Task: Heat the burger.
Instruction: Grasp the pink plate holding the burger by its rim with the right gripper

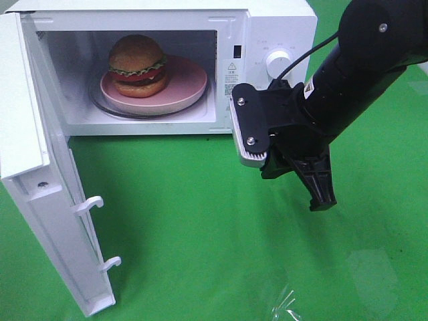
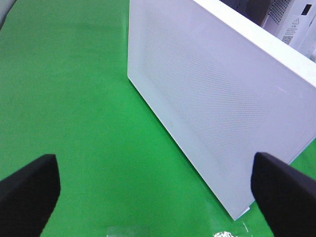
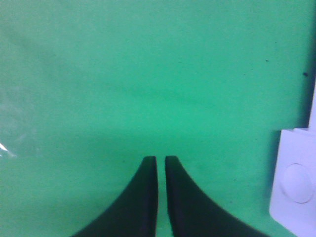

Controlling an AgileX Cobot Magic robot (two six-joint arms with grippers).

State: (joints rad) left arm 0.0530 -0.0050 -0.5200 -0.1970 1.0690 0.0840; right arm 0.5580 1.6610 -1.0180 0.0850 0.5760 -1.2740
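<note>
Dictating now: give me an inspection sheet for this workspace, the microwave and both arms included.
Surface: green cloth cover, flat.
Job's things: tall round burger with golden-brown bun sits on a shallow pink plate inside the white microwave oven; the white microwave door stands wide open.
Clutter: crumpled clear plastic film on the cloth near the front edge.
Grippers: left gripper wide open, empty, facing the door's outer side; right gripper nearly shut, empty, hanging before the control panel.
Cables: thin black cable along the right arm.
Surroundings: nothing seen.
</note>
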